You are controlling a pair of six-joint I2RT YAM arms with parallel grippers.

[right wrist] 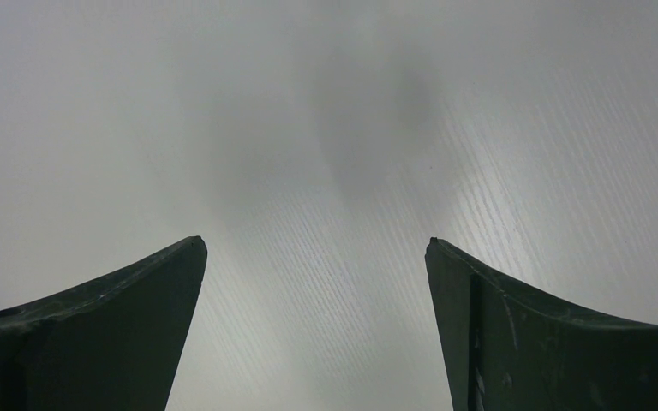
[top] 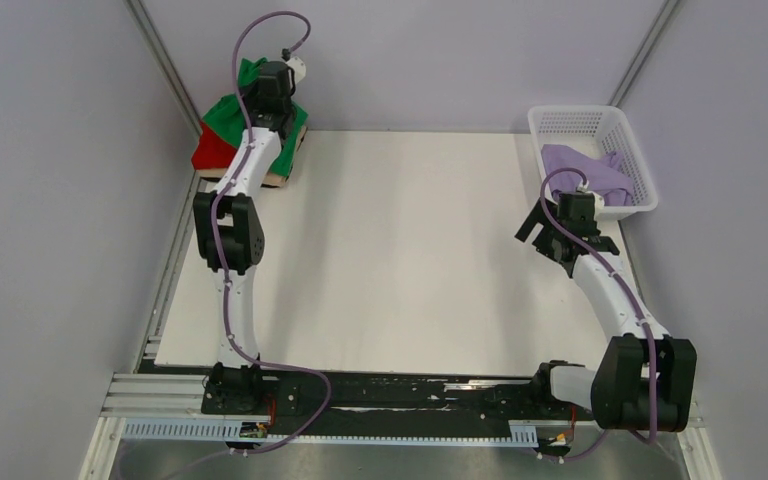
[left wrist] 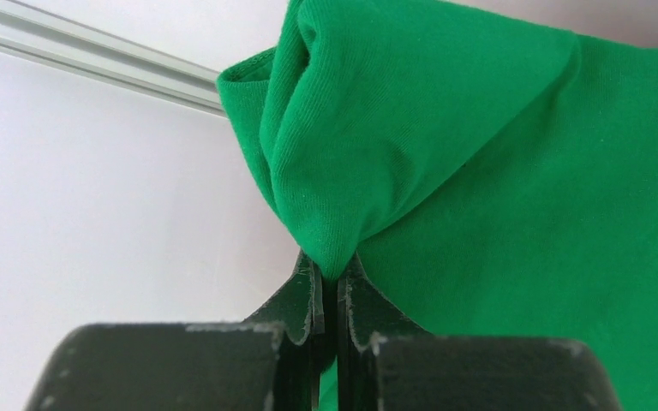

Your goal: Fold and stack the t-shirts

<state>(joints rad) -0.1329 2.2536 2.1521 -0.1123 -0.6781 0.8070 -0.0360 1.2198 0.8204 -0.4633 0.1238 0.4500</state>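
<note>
Left claw (left wrist: 330, 282) pinches the green shirt (left wrist: 497, 171) at the far left, seemingly stacking it; right claw (right wrist: 317, 257) gapes empty over the worktop (right wrist: 308, 128); next likely release, then fetch the lavender shirt (top: 585, 168).

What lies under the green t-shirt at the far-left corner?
A red t-shirt pokes out beneath the green t-shirt, a tan edge below that. Green cloth and the left arm hide the rest.
</note>
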